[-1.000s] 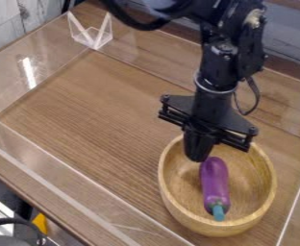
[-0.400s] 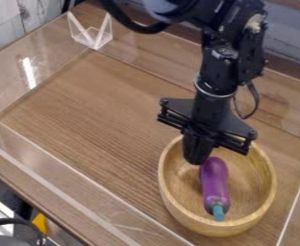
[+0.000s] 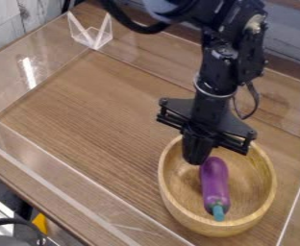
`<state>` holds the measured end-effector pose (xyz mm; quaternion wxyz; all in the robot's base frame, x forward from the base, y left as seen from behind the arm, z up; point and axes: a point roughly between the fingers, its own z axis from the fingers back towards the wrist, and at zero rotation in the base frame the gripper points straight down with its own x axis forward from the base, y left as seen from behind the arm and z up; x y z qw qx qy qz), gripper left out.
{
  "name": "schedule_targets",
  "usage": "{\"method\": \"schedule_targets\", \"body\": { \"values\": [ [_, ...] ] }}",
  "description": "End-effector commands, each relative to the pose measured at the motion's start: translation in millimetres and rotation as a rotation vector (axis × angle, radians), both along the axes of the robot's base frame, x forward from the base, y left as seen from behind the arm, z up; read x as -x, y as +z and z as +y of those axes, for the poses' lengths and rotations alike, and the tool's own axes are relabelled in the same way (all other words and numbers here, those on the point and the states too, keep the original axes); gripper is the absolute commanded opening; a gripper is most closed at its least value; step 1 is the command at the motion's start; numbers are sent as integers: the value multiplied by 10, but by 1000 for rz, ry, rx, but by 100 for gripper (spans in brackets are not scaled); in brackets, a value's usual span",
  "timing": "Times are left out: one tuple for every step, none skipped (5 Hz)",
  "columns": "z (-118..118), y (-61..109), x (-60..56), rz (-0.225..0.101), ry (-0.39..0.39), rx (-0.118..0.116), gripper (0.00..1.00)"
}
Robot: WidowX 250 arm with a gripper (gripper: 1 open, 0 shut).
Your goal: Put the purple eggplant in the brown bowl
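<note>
"Checking progress: where are we on the eggplant job?"

"Basically done. Purple eggplant [image 3: 213, 181] is inside the brown bowl [image 3: 180, 205], lying on the bowl floor, nothing of it over the rim."

"Anything left?"

"Placement, no. Probably just lift the pincer [image 3: 196, 157] straight up and away. Watch the near end of the eggplant; a sideways move could nudge it."

"Pincer state?"

"Clenched, nothing visible between the tips. It points down into the bowl, just inside the rim on the arm's side."

"Eggplant relative to pincer?"

"Just beside and lower than the tips, off to the picture's right. Purple end nearest the pincer, blue-teal tip [image 3: 218, 213] pointing away from it, towards the camera side of the bowl. Touching or not, can't tell from this angle."

"Bowl?"

"Right under the pincer, upright on the table [image 3: 95, 120]. I'd mark it placed, retreat pending."
</note>
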<state>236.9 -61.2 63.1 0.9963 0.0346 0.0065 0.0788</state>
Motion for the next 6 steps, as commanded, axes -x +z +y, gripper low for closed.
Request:
{"method": "schedule_targets", "body": {
  "values": [
    [-25,50,-17,-16,-10,-1,0],
    [-23,50,-14,-13,-6,-3,0],
    [-19,53,-12,-10,-1,-4,0],
    [-13,56,-9,-7,4,-6,0],
    [-5,60,-7,-4,8,-7,0],
    [2,65,-5,-2,13,-8,0]
  ]
}}
